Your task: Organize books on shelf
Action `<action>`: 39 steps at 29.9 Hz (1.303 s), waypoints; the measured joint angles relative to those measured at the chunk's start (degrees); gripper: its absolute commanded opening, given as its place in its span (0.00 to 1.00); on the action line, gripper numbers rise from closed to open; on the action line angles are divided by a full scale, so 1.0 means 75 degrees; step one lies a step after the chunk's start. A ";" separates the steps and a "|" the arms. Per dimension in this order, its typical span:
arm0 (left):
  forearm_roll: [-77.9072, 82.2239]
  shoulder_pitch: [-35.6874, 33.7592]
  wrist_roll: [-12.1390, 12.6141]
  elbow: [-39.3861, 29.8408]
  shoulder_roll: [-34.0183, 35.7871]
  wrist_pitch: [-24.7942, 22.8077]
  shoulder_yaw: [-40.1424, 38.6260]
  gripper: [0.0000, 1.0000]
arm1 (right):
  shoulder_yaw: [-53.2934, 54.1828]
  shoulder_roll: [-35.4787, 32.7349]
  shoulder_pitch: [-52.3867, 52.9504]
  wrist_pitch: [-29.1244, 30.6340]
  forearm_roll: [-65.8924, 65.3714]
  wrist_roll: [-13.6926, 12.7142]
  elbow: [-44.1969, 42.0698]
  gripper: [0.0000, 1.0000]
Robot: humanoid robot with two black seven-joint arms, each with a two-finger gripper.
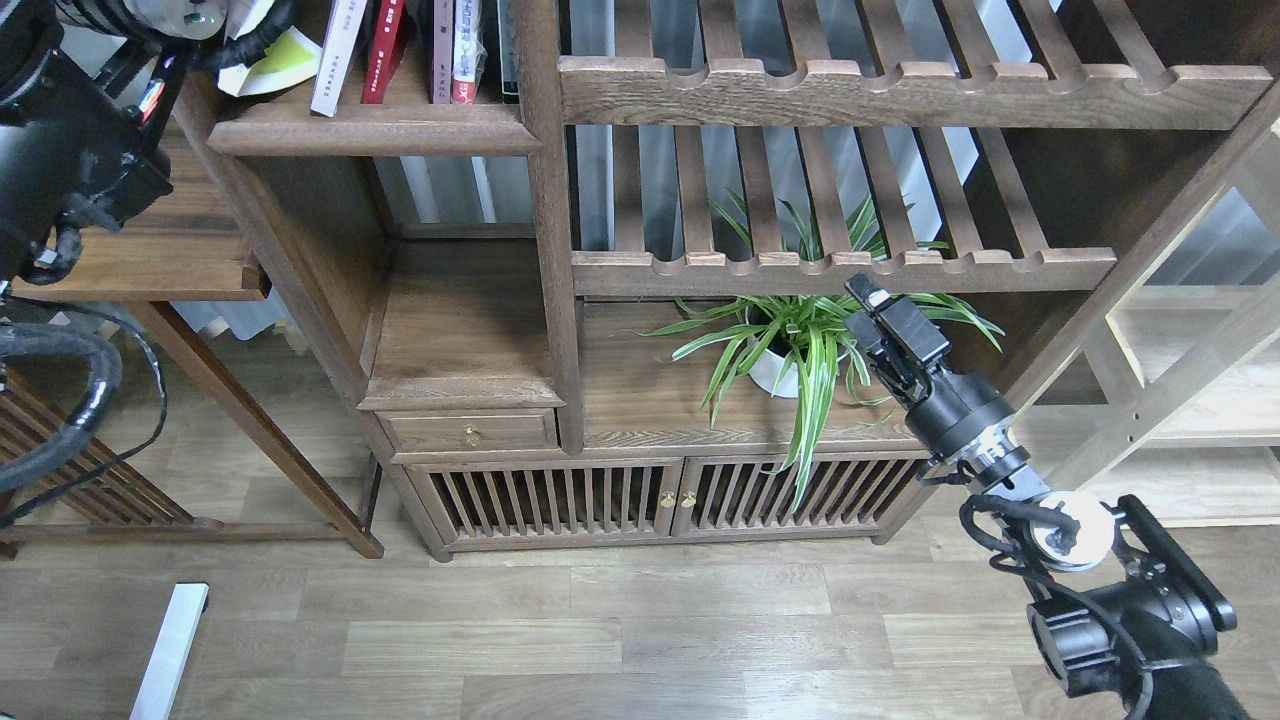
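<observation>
Books: red paperback and white-lavender paperback upright on dark-brown moulded-edge shelf, yellow-green paperback slumped at left end under left arm; left claw hidden, right gripper closure indeterminable; risk: toppling.

On the shelf stand a white-lavender book and a red book, beside a yellow-green book. The right gripper (jaws near each other) hangs before the plant.
</observation>
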 measured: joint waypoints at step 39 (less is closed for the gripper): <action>-0.1405 0.3016 -0.3198 -0.2326 -0.0081 -0.4347 0.0010 0.99 | -0.0078 0.1114 0.1089 0.0000 -0.2682 -0.0020 0.0120 0.99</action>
